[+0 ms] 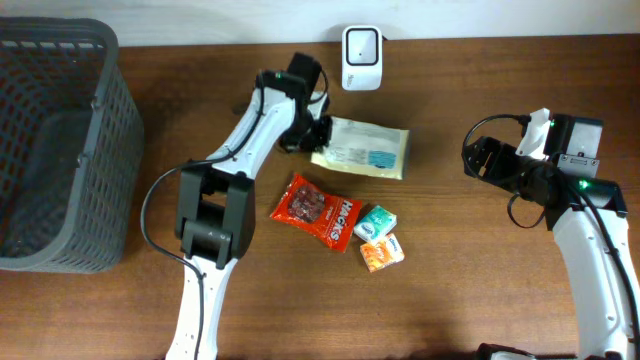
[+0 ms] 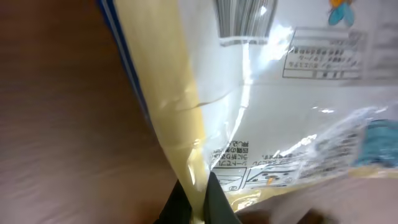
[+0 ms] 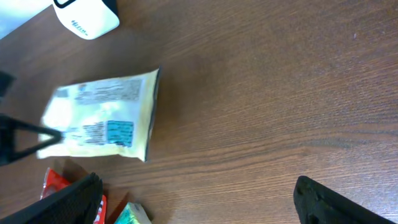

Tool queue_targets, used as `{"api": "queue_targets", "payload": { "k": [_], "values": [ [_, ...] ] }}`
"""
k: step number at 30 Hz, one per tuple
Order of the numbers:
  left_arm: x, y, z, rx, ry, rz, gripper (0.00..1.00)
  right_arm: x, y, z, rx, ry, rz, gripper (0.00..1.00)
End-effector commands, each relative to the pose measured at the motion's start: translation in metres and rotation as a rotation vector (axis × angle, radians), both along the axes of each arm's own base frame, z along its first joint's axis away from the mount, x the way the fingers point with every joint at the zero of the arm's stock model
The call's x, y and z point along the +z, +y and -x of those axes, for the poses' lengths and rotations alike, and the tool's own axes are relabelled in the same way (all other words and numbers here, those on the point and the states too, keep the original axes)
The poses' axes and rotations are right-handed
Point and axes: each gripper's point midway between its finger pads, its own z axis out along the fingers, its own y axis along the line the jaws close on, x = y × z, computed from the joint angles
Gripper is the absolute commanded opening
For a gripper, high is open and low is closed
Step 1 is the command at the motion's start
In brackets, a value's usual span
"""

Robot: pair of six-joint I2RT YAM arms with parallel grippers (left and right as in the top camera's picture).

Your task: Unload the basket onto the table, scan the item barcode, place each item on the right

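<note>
Left pincer (image 1: 314,137), mine, clenched on the left edge of the yellow-and-white packet (image 1: 362,148), which is being lifted off the bench (image 1: 470,280) just in front of the white scanner (image 1: 361,57); its barcode (image 2: 244,17) shows on the upper face; beyond the packet from the scanner lie a red snack bag (image 1: 317,211), a green box (image 1: 376,222) and an orange box (image 1: 383,252); my right pincer (image 1: 476,160) hangs spread wide, well to the scanner's right; a grey basket (image 1: 60,42) stands far to its left.

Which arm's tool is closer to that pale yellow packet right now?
Left. The left tool is shut on the packet's edge; the right tool is open, well away on the opposite side.
</note>
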Motion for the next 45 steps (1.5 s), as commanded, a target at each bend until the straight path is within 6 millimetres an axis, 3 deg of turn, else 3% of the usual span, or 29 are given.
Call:
{"api": "queue_targets", "payload": {
  "k": [1,7,13,21,27,31,36,39,45],
  "values": [
    [0.073,0.045,-0.034,0.041,-0.21,-0.236,0.0,0.007,-0.002,-0.001,-0.012,-0.017,0.007,0.98],
    [0.182,0.089,-0.037,0.136,-0.429,-0.407,0.0,0.007,-0.003,-0.002,-0.012,-0.018,0.007,0.98],
    [0.231,0.151,-0.03,0.248,-0.552,-0.733,0.0,0.007,-0.003,-0.002,-0.012,-0.018,0.007,0.98],
    [0.223,0.153,-0.039,0.007,-0.519,-0.866,0.0,0.007,-0.002,-0.001,-0.012,-0.017,0.007,0.99],
    [0.195,0.13,-0.031,-0.14,-0.438,-0.849,0.0,0.007,-0.002,-0.001,-0.012,-0.017,0.007,0.98],
    [0.179,0.139,-0.032,-0.166,-0.392,-0.952,0.0,0.007,-0.002,-0.001,-0.012,-0.017,0.007,0.98],
    [0.175,0.154,-0.036,-0.163,-0.375,-1.098,0.0,0.007,-0.002,-0.001,-0.012,-0.017,0.007,0.98],
    [0.176,0.142,-0.038,-0.168,-0.406,-1.089,0.0,0.007,-0.002,-0.001,-0.012,-0.017,0.007,0.99],
    [0.177,0.09,-0.034,-0.224,-0.495,-1.045,0.0,0.007,-0.002,-0.001,-0.012,-0.017,0.007,0.98]
  ]
}}
